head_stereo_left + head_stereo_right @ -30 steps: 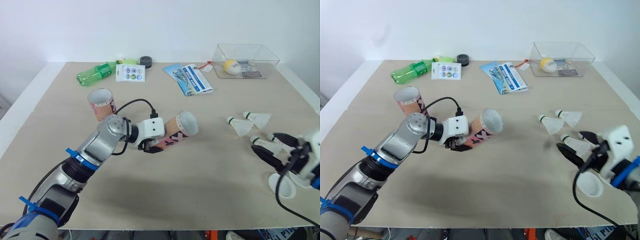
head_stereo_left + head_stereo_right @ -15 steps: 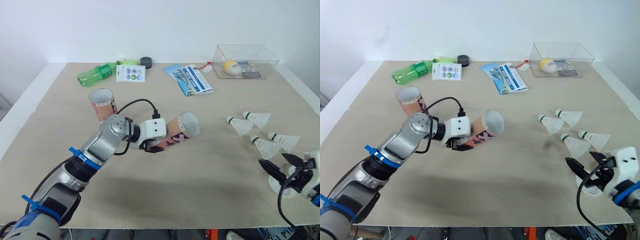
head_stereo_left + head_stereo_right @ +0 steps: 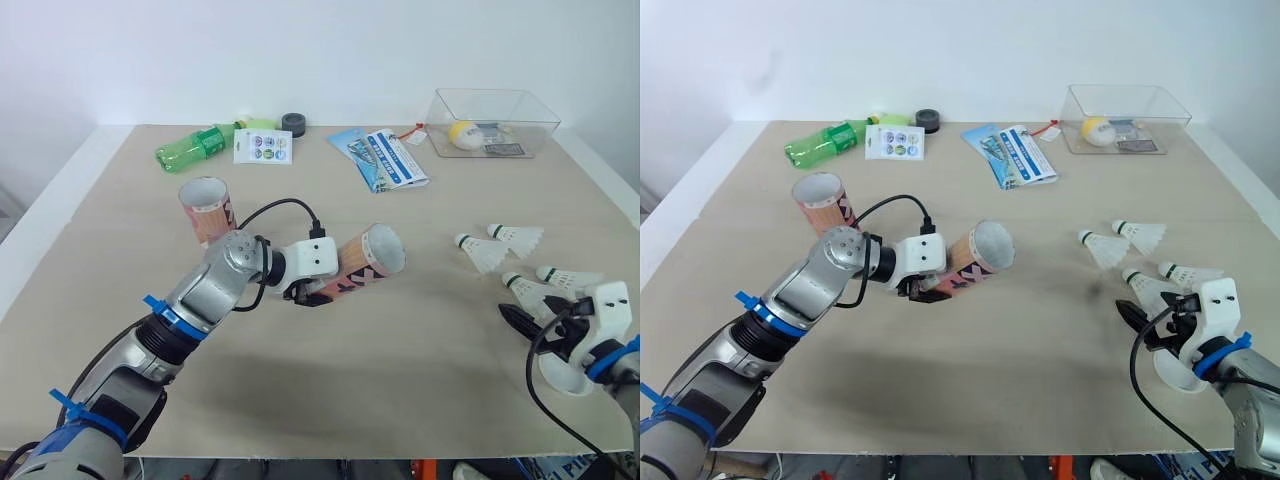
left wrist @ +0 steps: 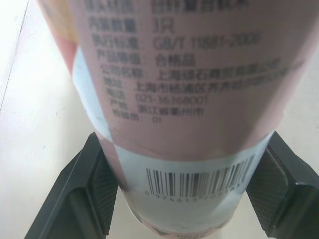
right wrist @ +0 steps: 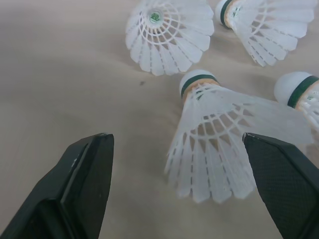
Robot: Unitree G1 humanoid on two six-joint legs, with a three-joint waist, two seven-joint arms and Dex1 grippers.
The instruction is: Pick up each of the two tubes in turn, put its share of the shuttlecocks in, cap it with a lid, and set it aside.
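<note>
Hovering low near desk (image 3: 400, 370) front right: right claw (image 5: 180, 149), fingers spread wide, holding nothing. Shuttlecock (image 5: 214, 134) lies on desk just ahead, in line with gap, untouched. White lid (image 3: 562, 378) beside that wrist. Three more shuttlecocks (image 3: 482, 251) close beyond. Mid-desk: left claw (image 3: 305, 293) clenched on base of tube (image 3: 362, 262), tube tilted, open mouth toward right. Second tube (image 3: 205, 208) upright behind it. Far edge: bottle (image 3: 192, 148), booklet (image 3: 385, 157), clear box (image 3: 490, 121).

On the tube (image 4: 189, 99) — "GB/T 11881-2006", "021-36368001"
</note>
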